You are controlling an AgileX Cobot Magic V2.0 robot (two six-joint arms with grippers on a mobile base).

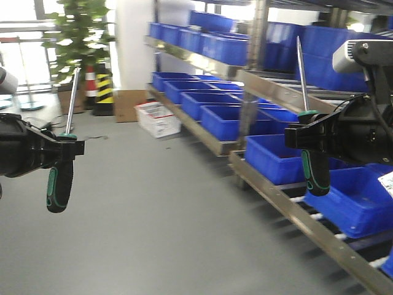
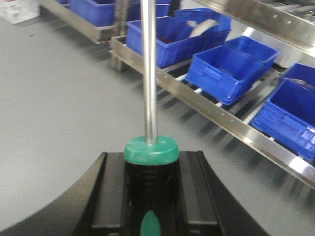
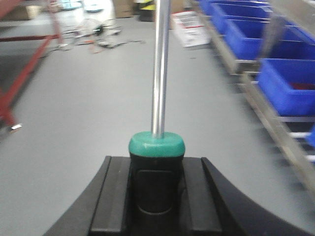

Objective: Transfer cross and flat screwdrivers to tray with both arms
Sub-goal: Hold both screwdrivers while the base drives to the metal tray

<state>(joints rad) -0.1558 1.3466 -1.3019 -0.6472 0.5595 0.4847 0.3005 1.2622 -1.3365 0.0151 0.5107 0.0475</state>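
Each arm holds one of the two screwdrivers upright, shaft up and handle hanging down. My left gripper (image 1: 66,146) is shut on the handle of a black-and-green screwdriver (image 1: 60,184) at the left edge of the front view; the left wrist view shows that screwdriver (image 2: 151,150) with its green collar between the black fingers (image 2: 106,196) of the left gripper (image 2: 150,196). My right gripper (image 1: 310,132) is shut on the other screwdriver (image 1: 315,175), seen as a screwdriver (image 3: 156,145) in the right gripper (image 3: 155,191). The tray is out of view.
Steel shelving (image 1: 288,209) with several deep blue bins (image 1: 276,157) runs along the right. Grey floor (image 1: 153,209) spreads across the middle. A white box (image 1: 158,118), a striped post (image 1: 103,86) and a plant (image 1: 77,37) stand far back. A red frame (image 3: 15,73) is at left in the right wrist view.
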